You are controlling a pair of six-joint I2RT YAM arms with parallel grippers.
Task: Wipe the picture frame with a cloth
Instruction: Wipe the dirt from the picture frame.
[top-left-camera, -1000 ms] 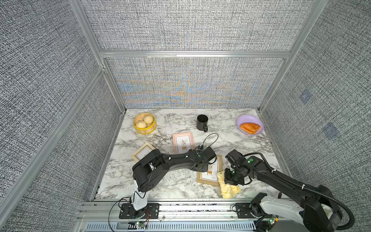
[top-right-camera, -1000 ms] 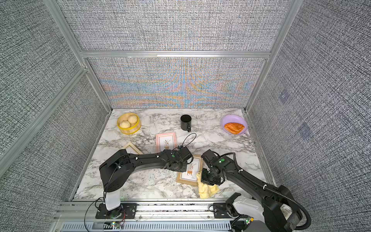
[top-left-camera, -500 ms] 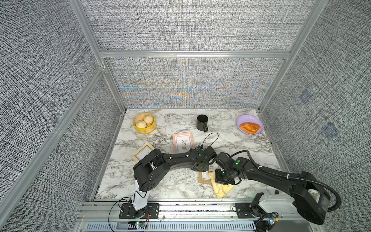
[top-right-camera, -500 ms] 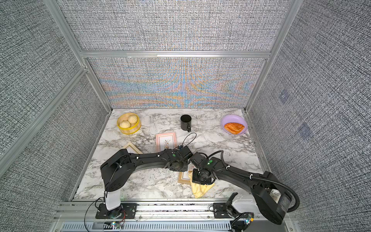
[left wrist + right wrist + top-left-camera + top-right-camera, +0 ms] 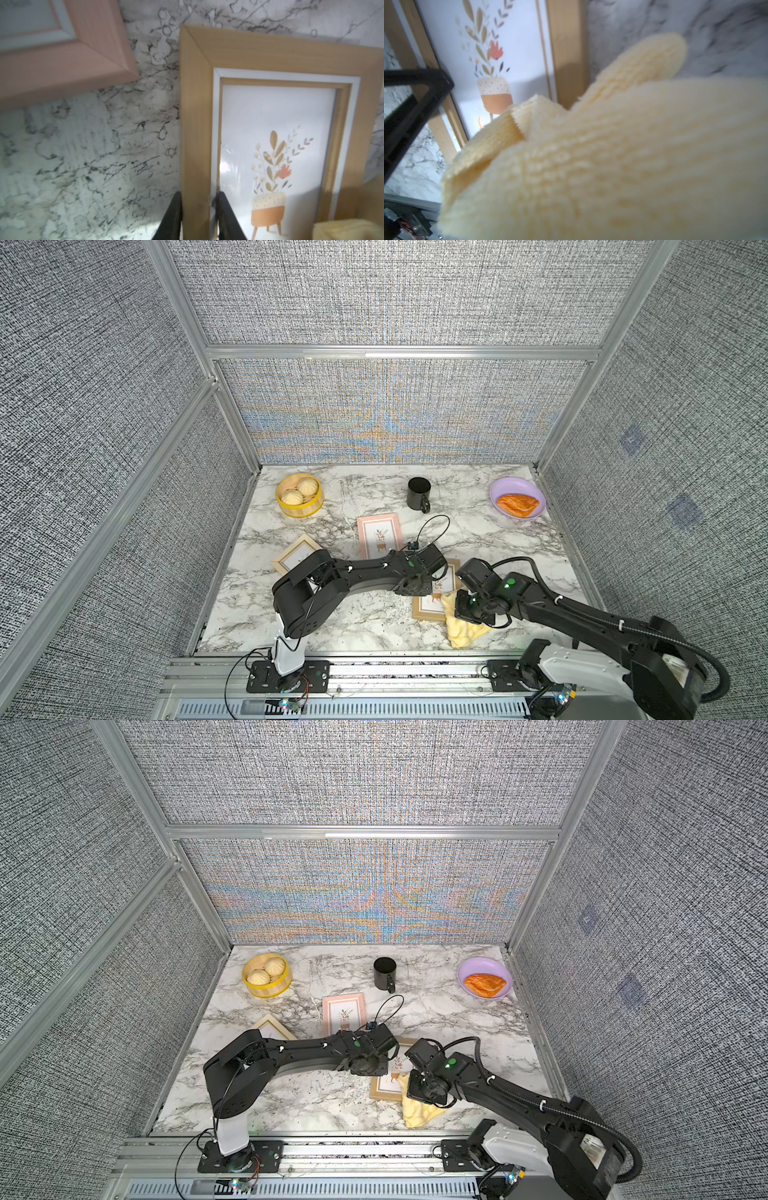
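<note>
- A yellow steamer basket (image 5: 300,511) is stood at ten o'clock on the tabletop (image 5: 365,626), well apart from the work. Pale buns (image 5: 308,486) are held in it.
- A small pale frame (image 5: 296,556) at eight o'clock and a pink frame (image 5: 379,533) near the middle are left lying flat, ungrasped.
- A black mug (image 5: 417,494) is stood upright at twelve o'clock. Its inside is too dark for any contents to be told.
- The picture frame (image 5: 430,608), a wooden one, is laid flat at five o'clock. In the left wrist view one long rail is seen grasped between the left jaws, presumably so that it is kept from sliding under the wipe.
- The cloth (image 5: 462,628) is clenched in the right jaws, which are hidden by its folds. Part is draped over the frame's near corner and the rest trails on the tabletop, so that the glass can be swept.
- A purple plate (image 5: 505,485) is set at two o'clock, and an orange pastry (image 5: 517,505) lies in it.
</note>
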